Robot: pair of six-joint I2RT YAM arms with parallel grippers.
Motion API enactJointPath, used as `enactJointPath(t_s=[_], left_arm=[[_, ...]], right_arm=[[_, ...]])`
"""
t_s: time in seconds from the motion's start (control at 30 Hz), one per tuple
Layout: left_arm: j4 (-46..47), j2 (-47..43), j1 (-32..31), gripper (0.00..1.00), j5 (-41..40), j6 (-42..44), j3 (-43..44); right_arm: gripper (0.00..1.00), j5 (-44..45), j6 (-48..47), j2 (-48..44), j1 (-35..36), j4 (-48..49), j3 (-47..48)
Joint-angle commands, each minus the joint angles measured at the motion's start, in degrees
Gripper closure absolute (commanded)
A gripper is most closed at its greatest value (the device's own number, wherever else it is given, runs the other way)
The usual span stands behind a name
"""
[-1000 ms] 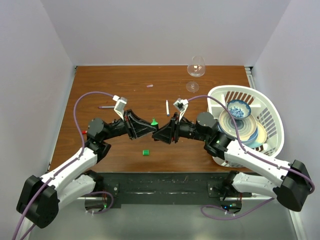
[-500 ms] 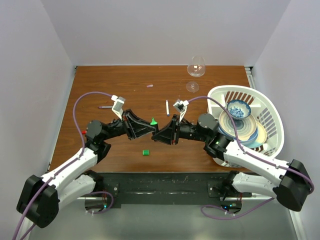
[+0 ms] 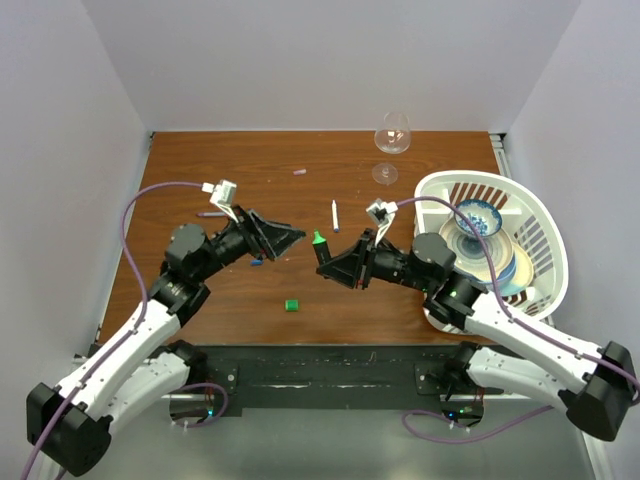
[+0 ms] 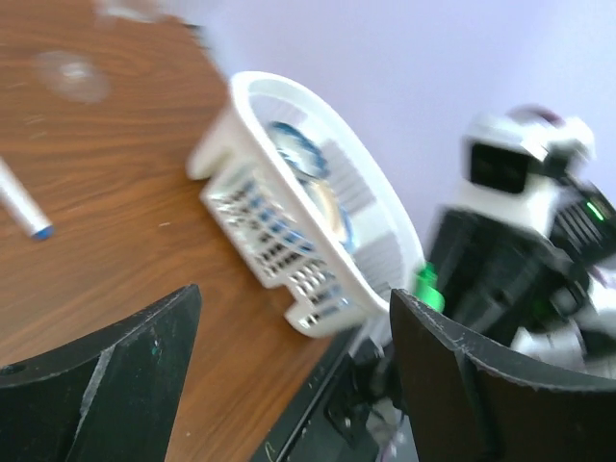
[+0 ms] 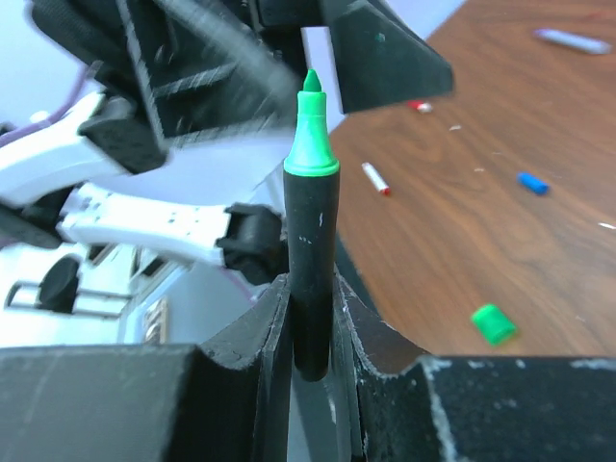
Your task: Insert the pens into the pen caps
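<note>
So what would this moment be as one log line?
left gripper: open, empty | right gripper: shut on black marker, green tip uncapped | green cap: loose on table

The top view is bright and even, lit from above and sharp across the table point(image 3: 250, 170). The arms cast only faint, soft shadows, and the glass point(image 3: 392, 133) carries small glints. The left wrist view is smeared by motion blur: the basket point(image 4: 279, 231) and the right arm point(image 4: 500, 279) look streaky, and the left gripper point(image 4: 294, 322) is dark and soft-edged. In the right wrist view the marker point(image 5: 310, 241) is crisp, the left arm point(image 5: 173, 87) behind it is blurred, and the green cap point(image 5: 493, 323) is slightly soft.
</note>
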Motion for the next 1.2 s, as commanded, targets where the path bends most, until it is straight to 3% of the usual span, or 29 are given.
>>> enactJointPath(t_s=[0.0, 0.17, 0.53, 0.7, 1.17], left_arm=[[-22.4, -1.0, 0.3, 0.16, -21.4, -5.4, 4.0], [-34.0, 0.7, -0.2, 0.23, -28.2, -23.6, 5.0], [-52.4, 11.3, -7.4, 0.32, -33.9, -49.2, 8.8], [-58.3, 17.0, -10.1, 0.32, -34.4, -56.4, 10.6], [-53.9, 29.3, -14.2, 0.34, -28.1, -63.5, 8.9]], right_arm=[[1.0, 9.6, -2.8, -3.9, 0.2, -7.8, 1.6], [1.0, 12.0, -4.6, -5.3, 0.2, -12.0, 2.7], [1.0, 16.5, -8.1, -7.7, 0.2, -17.3, 2.8], [1.0, 19.4, -10.1, -10.0, 0.2, -19.6, 2.7], [1.0, 23.1, -13.4, -13.2, 0.2, -23.8, 3.3]])
